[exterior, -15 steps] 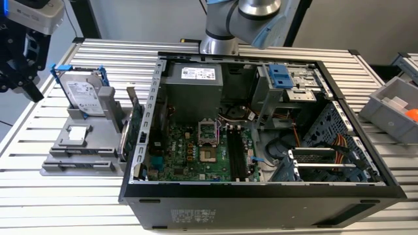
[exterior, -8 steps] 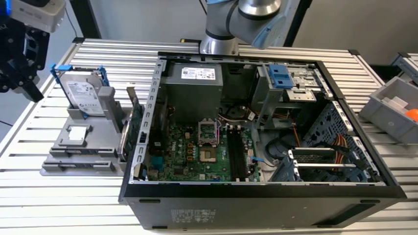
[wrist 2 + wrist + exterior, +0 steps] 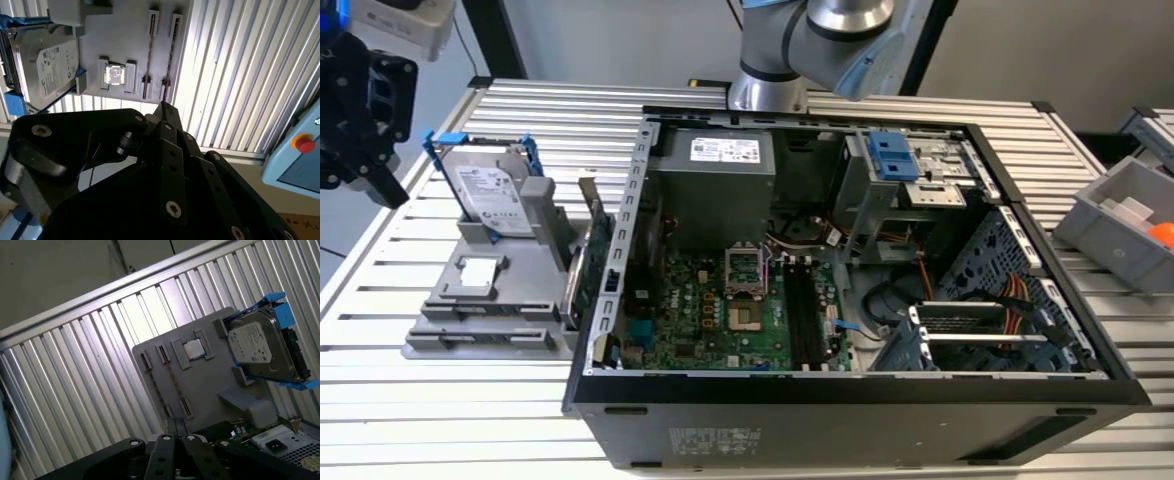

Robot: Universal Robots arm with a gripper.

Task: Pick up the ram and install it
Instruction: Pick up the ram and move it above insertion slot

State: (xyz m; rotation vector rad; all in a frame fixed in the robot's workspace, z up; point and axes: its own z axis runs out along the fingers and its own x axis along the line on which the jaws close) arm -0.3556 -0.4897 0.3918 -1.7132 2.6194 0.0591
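Gripper: fingertips pinched together to a point in both wrist views, so narrow and closed on itself. In the exterior view it hangs at the upper left of the frame, well apart from the open PC case.

Just beyond the tips is a grey fixture plate on the ribbed aluminium table. On the plate:
- two long parallel slots
- a small square processor chip just beside them
- a silver hard drive propped up in a blue frame

A green expansion card stands on edge between plate and case, left of centre in the exterior frame.

Ram: cannot tell for sure where it sits. The closest match is the thin strips standing in the two long slots of the grey plate.

The memory slots sit on the motherboard, which lies flat in the case floor. The power supply is behind it, upper centre. The arm's base is at top centre, past the case. A grey bin is at the right edge.
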